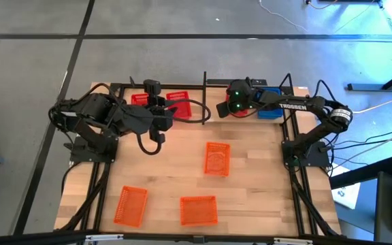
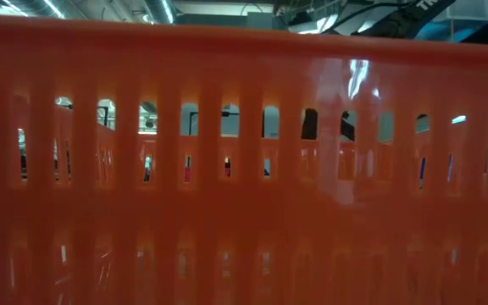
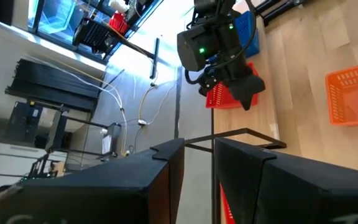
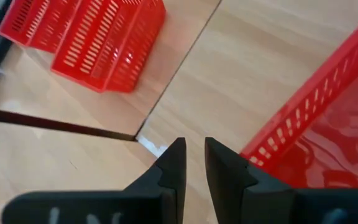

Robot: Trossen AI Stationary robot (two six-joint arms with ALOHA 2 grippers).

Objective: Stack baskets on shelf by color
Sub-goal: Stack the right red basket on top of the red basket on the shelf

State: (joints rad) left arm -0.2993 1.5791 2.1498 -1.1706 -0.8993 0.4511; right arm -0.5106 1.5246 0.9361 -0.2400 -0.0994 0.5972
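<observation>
The shelf (image 1: 197, 87) stands at the table's far edge. Two red baskets (image 1: 181, 106) (image 1: 140, 100) sit on its left part, also in the right wrist view (image 4: 104, 43). A third red basket (image 4: 316, 124) lies on the wood near the shelf's middle, with a blue basket (image 1: 271, 109) beside it. My right gripper (image 4: 194, 163) points down beside this red basket's slatted wall, its fingers a narrow gap apart with nothing between them. My left gripper (image 3: 199, 180) hangs raised near the left red baskets (image 1: 163, 117), open and empty. My right gripper has one finger (image 4: 235, 171) right next to the long slatted wall (image 4: 272, 146) of the red basket. Whether that finger touches the wall, I cannot tell. Nothing is between the fingers. The basket rests on the wood.
Three orange baskets lie on the tabletop: one in the middle (image 1: 216, 158) and two near the front edge (image 1: 131, 205) (image 1: 199, 209). The wall of an orange basket (image 2: 244, 169) fills the low view. Thin black shelf posts (image 1: 205, 95) stand between the two grippers.
</observation>
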